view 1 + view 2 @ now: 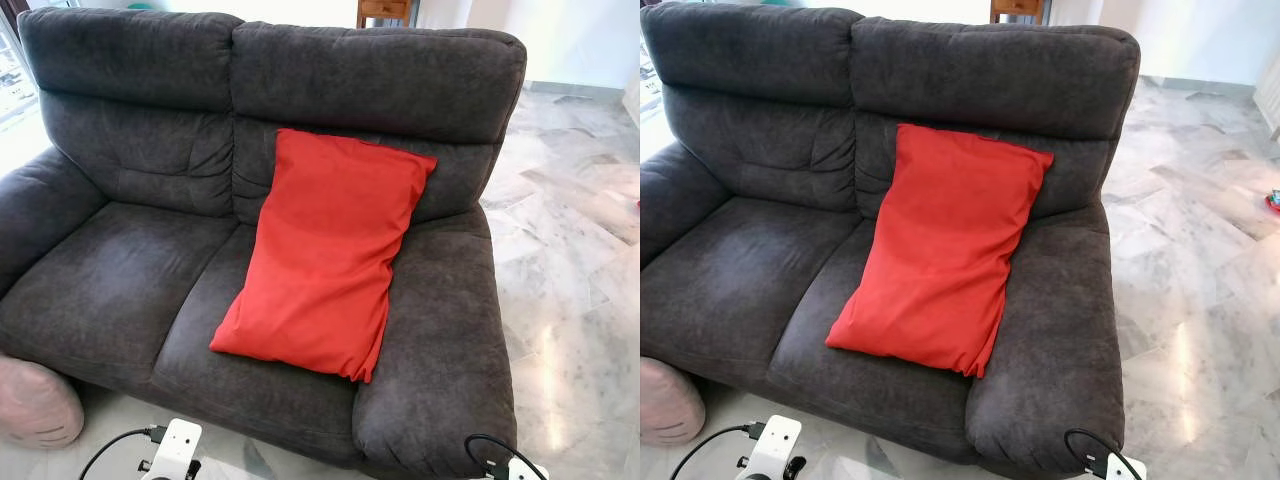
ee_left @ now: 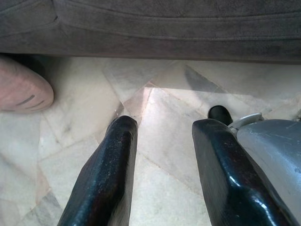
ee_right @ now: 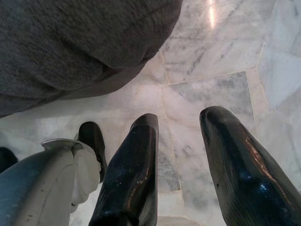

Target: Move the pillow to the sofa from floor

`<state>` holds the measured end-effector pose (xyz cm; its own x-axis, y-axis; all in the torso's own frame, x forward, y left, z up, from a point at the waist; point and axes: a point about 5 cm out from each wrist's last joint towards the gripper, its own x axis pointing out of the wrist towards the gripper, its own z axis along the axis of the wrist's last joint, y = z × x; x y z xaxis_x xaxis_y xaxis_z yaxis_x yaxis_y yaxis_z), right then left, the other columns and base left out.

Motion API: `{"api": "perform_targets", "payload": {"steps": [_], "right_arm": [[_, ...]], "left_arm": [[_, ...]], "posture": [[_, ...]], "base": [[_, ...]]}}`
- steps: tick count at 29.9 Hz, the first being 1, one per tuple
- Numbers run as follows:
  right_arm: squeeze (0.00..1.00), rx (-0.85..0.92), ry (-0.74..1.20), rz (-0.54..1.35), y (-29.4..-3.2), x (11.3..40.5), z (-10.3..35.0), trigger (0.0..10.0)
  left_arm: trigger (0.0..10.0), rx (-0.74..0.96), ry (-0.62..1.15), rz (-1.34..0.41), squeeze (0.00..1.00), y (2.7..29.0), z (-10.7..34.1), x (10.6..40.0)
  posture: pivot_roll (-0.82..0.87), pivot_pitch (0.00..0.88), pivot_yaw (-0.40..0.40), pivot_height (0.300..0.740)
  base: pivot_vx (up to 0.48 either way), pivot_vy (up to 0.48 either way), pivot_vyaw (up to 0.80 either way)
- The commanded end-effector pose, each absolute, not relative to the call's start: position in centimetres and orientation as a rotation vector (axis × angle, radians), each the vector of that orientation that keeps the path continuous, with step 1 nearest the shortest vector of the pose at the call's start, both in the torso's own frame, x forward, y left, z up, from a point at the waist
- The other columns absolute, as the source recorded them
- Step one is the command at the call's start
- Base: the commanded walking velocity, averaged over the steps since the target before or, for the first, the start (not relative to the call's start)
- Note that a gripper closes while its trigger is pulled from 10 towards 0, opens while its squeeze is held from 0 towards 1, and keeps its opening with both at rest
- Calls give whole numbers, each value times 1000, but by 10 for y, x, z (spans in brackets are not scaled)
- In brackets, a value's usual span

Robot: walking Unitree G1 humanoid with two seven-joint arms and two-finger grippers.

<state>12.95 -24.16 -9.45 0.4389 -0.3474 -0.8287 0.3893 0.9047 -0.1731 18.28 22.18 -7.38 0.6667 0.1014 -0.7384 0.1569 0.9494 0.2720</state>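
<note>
Red pillow [image 1: 325,252] leans on the grey sofa [image 1: 120,290], right seat, a pink cushion [image 1: 35,402] at seven o'clock. Left gripper [image 2: 162,141] hangs over marble floor [image 2: 84,117], fingers parted, empty. Right gripper [image 3: 181,136] likewise spread, holding nothing.

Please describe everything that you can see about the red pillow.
The red pillow is a long rectangle of plain, smooth-looking cloth, softly filled, with no pattern that can be seen. It lies on the right-hand seat of the dark grey sofa, slightly tilted. Its upper end leans against the backrest and its lower end reaches near the front edge of the seat cushion. Its right side lies along the sofa's right armrest. No gripper touches it.
</note>
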Motion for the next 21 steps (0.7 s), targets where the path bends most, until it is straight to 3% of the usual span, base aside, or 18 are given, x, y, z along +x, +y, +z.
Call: {"api": "perform_targets", "payload": {"steps": [1,21], "right_arm": [[0,73,1018,-463,-239,130,-95,10000],[0,89,1015,-349,-214,140,-97,10000]], "left_arm": [[10000,317,863,-26,0,222,-76,178],[10000,334,911,-46,0,224,-80,172]], "posture": [[82,103,6,740],[50,111,44,740]], "base": [[0,0,0],[0,0,0]]}}
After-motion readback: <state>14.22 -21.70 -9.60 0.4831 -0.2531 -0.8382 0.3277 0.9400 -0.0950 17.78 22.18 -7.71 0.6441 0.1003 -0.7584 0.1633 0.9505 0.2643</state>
